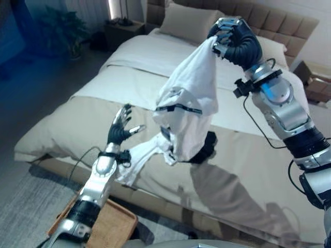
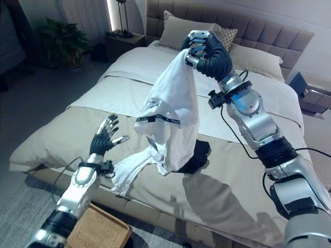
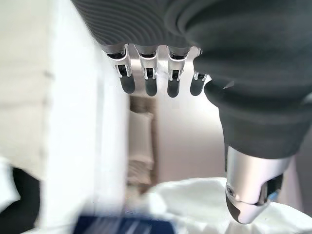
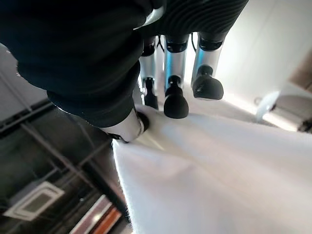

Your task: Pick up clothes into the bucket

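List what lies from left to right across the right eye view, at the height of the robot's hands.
Potted plant → left hand, open → white garment hanging above the bed → right hand, gripping the garment's top.

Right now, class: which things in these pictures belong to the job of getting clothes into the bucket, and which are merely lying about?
Part of the job:
white garment with a dark stripe, held up by the right hand
open left hand
black garment on the bed
woven basket on the floor

Just lying about:
beige bed
pillows
potted plant
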Available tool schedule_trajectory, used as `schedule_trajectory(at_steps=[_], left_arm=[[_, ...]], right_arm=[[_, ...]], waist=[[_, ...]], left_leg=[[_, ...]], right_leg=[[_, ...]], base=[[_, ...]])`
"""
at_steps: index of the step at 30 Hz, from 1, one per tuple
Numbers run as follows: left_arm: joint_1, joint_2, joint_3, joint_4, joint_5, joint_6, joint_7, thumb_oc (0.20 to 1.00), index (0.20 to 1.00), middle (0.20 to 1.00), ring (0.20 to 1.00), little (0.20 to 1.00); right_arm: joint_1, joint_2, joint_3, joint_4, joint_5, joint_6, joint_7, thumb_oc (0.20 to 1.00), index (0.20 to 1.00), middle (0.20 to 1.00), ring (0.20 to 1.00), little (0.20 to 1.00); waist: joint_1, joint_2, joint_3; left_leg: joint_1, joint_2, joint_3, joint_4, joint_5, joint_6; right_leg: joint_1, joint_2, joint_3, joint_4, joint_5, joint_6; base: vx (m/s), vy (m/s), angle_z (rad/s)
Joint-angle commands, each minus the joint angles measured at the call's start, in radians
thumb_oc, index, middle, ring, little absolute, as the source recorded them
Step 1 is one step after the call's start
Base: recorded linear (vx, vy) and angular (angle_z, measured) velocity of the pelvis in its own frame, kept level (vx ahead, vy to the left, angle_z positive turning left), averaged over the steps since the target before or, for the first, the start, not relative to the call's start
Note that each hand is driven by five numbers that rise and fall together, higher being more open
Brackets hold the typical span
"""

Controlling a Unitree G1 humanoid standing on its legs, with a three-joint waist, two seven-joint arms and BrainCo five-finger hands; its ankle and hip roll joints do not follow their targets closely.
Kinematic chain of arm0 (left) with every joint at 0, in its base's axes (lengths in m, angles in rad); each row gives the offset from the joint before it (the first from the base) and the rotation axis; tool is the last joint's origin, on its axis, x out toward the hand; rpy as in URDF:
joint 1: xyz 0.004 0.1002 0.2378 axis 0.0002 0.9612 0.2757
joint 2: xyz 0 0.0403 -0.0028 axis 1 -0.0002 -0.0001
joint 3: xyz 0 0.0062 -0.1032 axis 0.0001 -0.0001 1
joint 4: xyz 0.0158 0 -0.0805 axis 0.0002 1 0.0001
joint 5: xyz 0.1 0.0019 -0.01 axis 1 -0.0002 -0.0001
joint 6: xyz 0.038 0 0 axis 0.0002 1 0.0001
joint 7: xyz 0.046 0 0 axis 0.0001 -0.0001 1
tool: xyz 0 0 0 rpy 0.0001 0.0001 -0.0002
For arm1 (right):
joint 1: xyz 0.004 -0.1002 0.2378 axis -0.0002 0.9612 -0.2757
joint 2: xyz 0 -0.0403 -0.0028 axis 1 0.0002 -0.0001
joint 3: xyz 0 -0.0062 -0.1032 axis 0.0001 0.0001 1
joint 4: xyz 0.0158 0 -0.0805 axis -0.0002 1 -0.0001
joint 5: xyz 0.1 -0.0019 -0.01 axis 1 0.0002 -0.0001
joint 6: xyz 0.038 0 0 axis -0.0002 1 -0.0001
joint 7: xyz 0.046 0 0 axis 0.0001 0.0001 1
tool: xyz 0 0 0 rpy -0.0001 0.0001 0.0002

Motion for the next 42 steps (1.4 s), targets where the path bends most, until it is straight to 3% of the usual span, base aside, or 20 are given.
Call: schedule_trajectory(at_steps=[1, 14, 21, 22, 26, 33, 40, 42], left_arm=[[-0.111, 0.016, -0.031, -0.029, -0.059, -0.042, -0.015, 1.000, 1.000, 1.000, 1.000, 1.000], [-0.306, 0.004, -0.140, 0.018, -0.149, -0.021, -0.044, 1.000, 1.000, 1.000, 1.000, 1.000], [-0.358, -0.017, -0.297, 0.127, -0.484, 0.066, -0.219, 1.000, 1.000, 1.000, 1.000, 1.000], [-0.336, -0.029, -0.331, 0.141, -0.598, 0.116, -0.298, 1.000, 1.000, 1.000, 1.000, 1.000], [-0.306, -0.041, -0.352, 0.169, -0.698, 0.173, -0.387, 1.000, 1.000, 1.000, 1.000, 1.000], [-0.290, 0.018, -0.406, 0.162, -0.690, 0.190, -0.482, 1.000, 1.000, 1.000, 1.000, 1.000], [-0.277, -0.013, -0.399, 0.174, -0.726, 0.203, -0.519, 1.000, 1.000, 1.000, 1.000, 1.000], [-0.271, -0.028, -0.396, 0.175, -0.734, 0.208, -0.527, 0.200, 0.200, 0.200, 0.200, 0.200]], right_arm=[[-0.025, -0.029, 0.022, -0.067, 0.086, -0.016, 0.034, 0.200, 0.200, 0.200, 0.200, 0.200], [0.036, -0.044, 0.049, -0.149, 0.164, 0.009, 0.105, 0.200, 0.200, 0.200, 0.200, 0.200], [0.009, -0.018, 0.095, -0.136, 0.225, -0.001, 0.114, 0.200, 0.200, 0.200, 0.200, 0.200], [-0.009, -0.008, 0.108, -0.130, 0.243, -0.012, 0.114, 0.200, 0.200, 0.200, 0.200, 0.200], [-0.030, 0.026, 0.125, -0.109, 0.247, -0.026, 0.122, 0.200, 0.200, 0.200, 0.200, 0.200], [-0.036, 0.046, 0.120, -0.101, 0.229, -0.042, 0.140, 0.200, 0.200, 0.200, 0.200, 0.200], [-0.055, 0.057, 0.125, -0.100, 0.212, -0.043, 0.148, 0.200, 0.200, 0.200, 0.200, 0.200], [-0.055, 0.060, 0.120, -0.100, 0.209, -0.042, 0.152, 0.200, 0.200, 0.200, 0.200, 0.200]], waist=[[-0.007, -0.010, -0.065], [-0.026, 0.005, -0.077], [-0.049, 0.015, -0.085], [-0.058, 0.014, -0.089], [-0.069, 0.014, -0.097], [-0.073, 0.013, -0.101], [-0.072, 0.010, -0.103], [-0.072, 0.009, -0.103]], left_leg=[[-0.013, 0.055, 0.008, 0.094, -0.083, -0.036], [0.008, 0.065, 0.016, 0.087, -0.077, -0.039], [0.011, 0.064, 0.017, 0.085, -0.073, -0.039], [0.013, 0.065, 0.020, 0.083, -0.073, -0.039], [0.016, 0.064, 0.026, 0.082, -0.077, -0.040], [0.010, 0.060, 0.028, 0.091, -0.083, -0.038], [0.007, 0.055, 0.024, 0.094, -0.086, -0.035], [0.008, 0.053, 0.022, 0.094, -0.087, -0.033]], right_leg=[[-0.021, -0.081, -0.008, 0.043, 0.036, 0.076], [-0.008, -0.068, 0.000, 0.037, 0.036, 0.076], [-0.009, -0.068, 0.005, 0.034, 0.042, 0.079], [-0.010, -0.067, 0.009, 0.034, 0.043, 0.080], [-0.013, -0.067, 0.018, 0.035, 0.042, 0.080], [-0.018, -0.070, 0.026, 0.038, 0.043, 0.079], [-0.017, -0.073, 0.024, 0.041, 0.041, 0.078], [-0.016, -0.074, 0.023, 0.041, 0.041, 0.078]], base=[[0.00, -0.015, -0.04], [0.00, -0.003, -0.01], [0.00, 0.002, -0.01], [0.00, 0.000, 0.00], [0.00, 0.000, -0.01], [0.01, 0.001, -0.08], [0.00, 0.000, 0.00], [0.00, 0.000, 0.00]])
